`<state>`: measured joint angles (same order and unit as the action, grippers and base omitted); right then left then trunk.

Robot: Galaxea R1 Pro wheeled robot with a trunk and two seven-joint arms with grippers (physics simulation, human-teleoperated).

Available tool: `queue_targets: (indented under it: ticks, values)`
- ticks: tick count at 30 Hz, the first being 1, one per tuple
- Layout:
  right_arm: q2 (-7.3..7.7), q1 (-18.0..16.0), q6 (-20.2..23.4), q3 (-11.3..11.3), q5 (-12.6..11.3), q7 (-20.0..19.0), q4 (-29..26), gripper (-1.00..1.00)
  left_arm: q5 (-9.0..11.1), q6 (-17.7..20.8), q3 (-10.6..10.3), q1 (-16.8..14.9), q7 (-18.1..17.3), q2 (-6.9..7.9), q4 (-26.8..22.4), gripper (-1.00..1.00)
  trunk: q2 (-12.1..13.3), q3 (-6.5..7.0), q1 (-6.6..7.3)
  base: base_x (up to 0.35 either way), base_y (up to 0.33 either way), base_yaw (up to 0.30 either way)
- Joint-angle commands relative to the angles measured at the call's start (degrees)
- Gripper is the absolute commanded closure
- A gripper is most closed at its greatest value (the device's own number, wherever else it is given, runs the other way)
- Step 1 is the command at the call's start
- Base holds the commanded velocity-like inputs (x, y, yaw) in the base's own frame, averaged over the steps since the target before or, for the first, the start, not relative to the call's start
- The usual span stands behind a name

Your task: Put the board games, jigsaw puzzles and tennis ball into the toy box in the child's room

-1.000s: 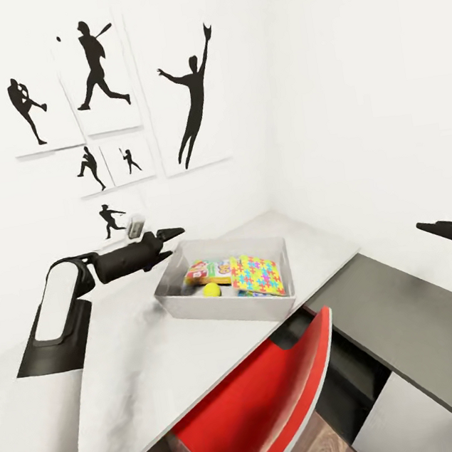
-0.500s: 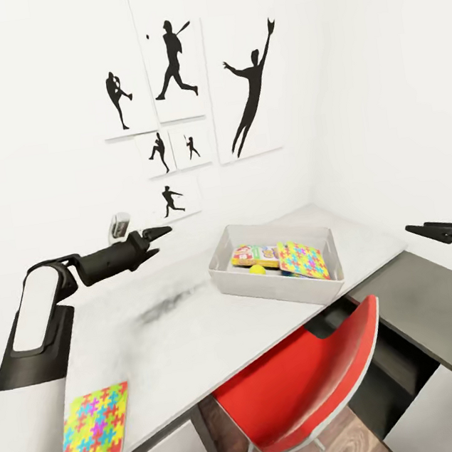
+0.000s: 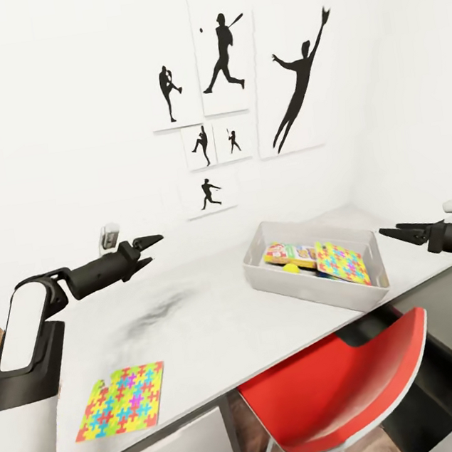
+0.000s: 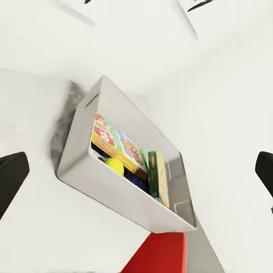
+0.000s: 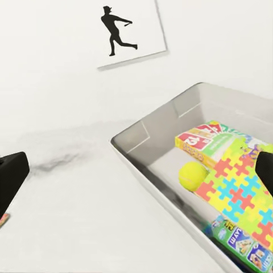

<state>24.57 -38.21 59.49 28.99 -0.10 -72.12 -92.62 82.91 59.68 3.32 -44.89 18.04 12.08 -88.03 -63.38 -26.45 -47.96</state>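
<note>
Above the table (image 3: 197, 330), both arms reach forward, left gripper (image 3: 149, 242) and right gripper (image 3: 392, 233) spread, empty.

The head camera looks down and forward across the counter (image 3: 217, 313) toward the wall, from a distance. Both wrist cameras face the toy box (image 4: 108, 182) from nearer by, a part shared with the head view.

The left arm bends at the elbow and reaches forward, its left gripper (image 3: 145, 246) held level with the fingers spread apart. The right gripper (image 3: 399, 232) points inward from the opposite side, its fingers seemingly parted too, though the head view shows them nearly edge-on.
</note>
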Motion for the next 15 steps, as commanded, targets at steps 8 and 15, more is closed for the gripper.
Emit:
queue_targets:
  ticks: [8,15]
  values:
    - [-0.3,-0.1,0.5,-0.9,0.0,-0.1,0.0,-1.0,0.5,0.2,0.3,1.3,0.4,0.34,-0.4,-1.0,0.0,-0.06,0.0,0.0,0.0,0.289]
    - [-0.36,-0.1,0.5,-2.0,0.0,0.0,0.0,-1.0,0.5,0.1,0.6,2.5,0.4,0.7,-0.4,-1.0,0.0,-0.06,0.0,0.0,0.0,0.298]
